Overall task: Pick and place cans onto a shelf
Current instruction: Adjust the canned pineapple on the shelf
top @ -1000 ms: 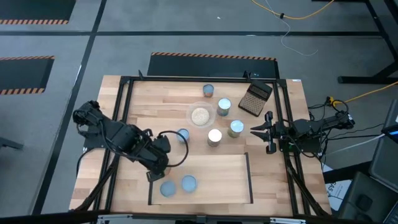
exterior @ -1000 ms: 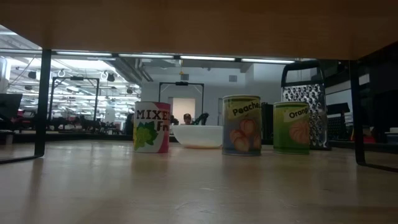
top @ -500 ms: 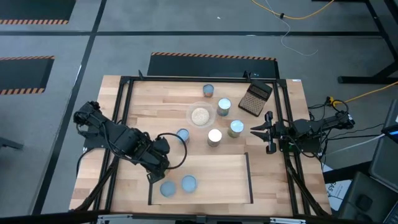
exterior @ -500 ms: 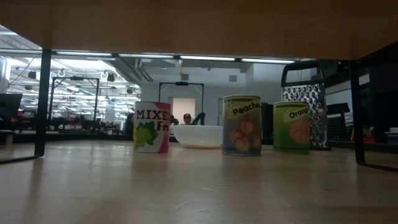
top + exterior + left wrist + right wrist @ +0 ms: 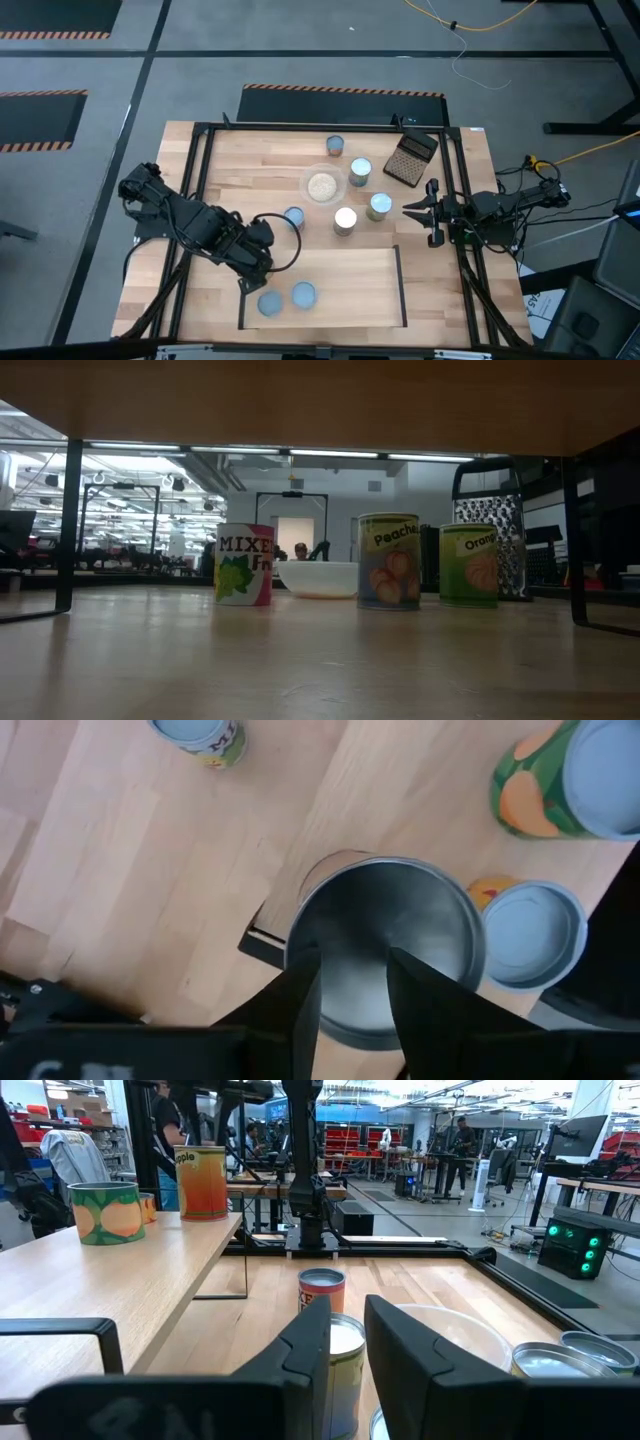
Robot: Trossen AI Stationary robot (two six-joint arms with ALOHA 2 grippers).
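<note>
My left gripper [image 5: 257, 267] is at the shelf's [image 5: 350, 272] left edge, pointing down, part open above a silvery-topped can [image 5: 385, 920]. The gripper hides this can in the high view. Two pale-blue-topped cans [image 5: 270, 303] [image 5: 303, 294] stand on the shelf's near left part; they also show in the left wrist view [image 5: 530, 935] [image 5: 590, 780]. Several more cans stand on the tabletop behind the shelf [image 5: 293, 217] [image 5: 345, 220] [image 5: 380, 206]. My right gripper [image 5: 408, 208] waits part open and empty at the table's right side. My left gripper comes at the can from above, pointing down. Its fingers [image 5: 300, 1010] cover the near part of the can's silvery top [image 5: 380, 900]. The can is upright, standing on the shelf's left end [image 5: 262, 942].
A clear bowl of grains [image 5: 322, 185] stands among the table's cans. A dark gridded block [image 5: 412, 160] lies at the far right. Black frame bars run along the table's left and right sides. The shelf's middle and right parts are bare wood.
My left gripper has barely moved.
</note>
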